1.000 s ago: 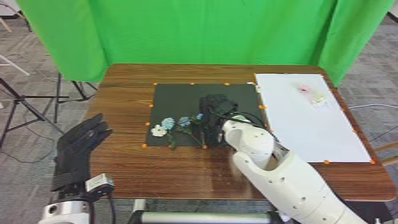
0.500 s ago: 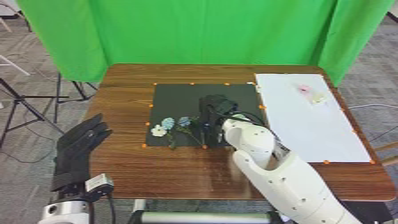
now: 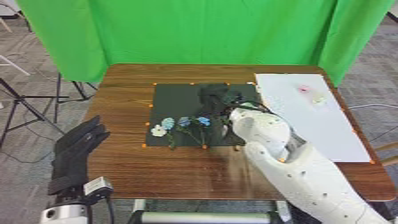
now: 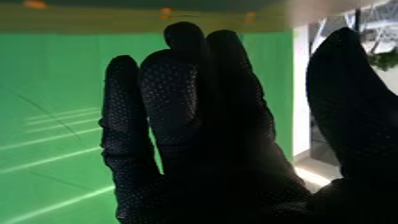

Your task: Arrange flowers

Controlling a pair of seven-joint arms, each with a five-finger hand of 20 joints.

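Right hand (image 3: 213, 97): we see it open and empty, fingers straight and thumb held well away from them.
Right-hand contact: it does not touch the black mat (image 3: 178, 100) beneath it.
Right arm (image 3: 306, 182): it slants from the front edge of the tabletop (image 3: 124, 100) towards the far right part of the mat, and the hand points away from us.
Left hand (image 3: 78, 145): it is open and loose, fingers pointing forward, at the tabletop's left edge, well apart from the flowers.
White flower (image 3: 159, 131): we find it on the mat, by the left edge near the front left corner.
Blue flowers (image 3: 184, 121): three sit in a row beside the white one, stems running towards the mat's front edge.
White board (image 3: 311, 135): along the tabletop's right edge; a pink flower (image 3: 304, 89) and a pale flower (image 3: 319, 100) lie near its far right corner.
Right wrist view: here we make out the gap between the thumb and fingers of the right hand (image 4: 222, 170), the green curtain (image 4: 53, 100) behind, and green leaves (image 4: 384, 60) past the thumb.
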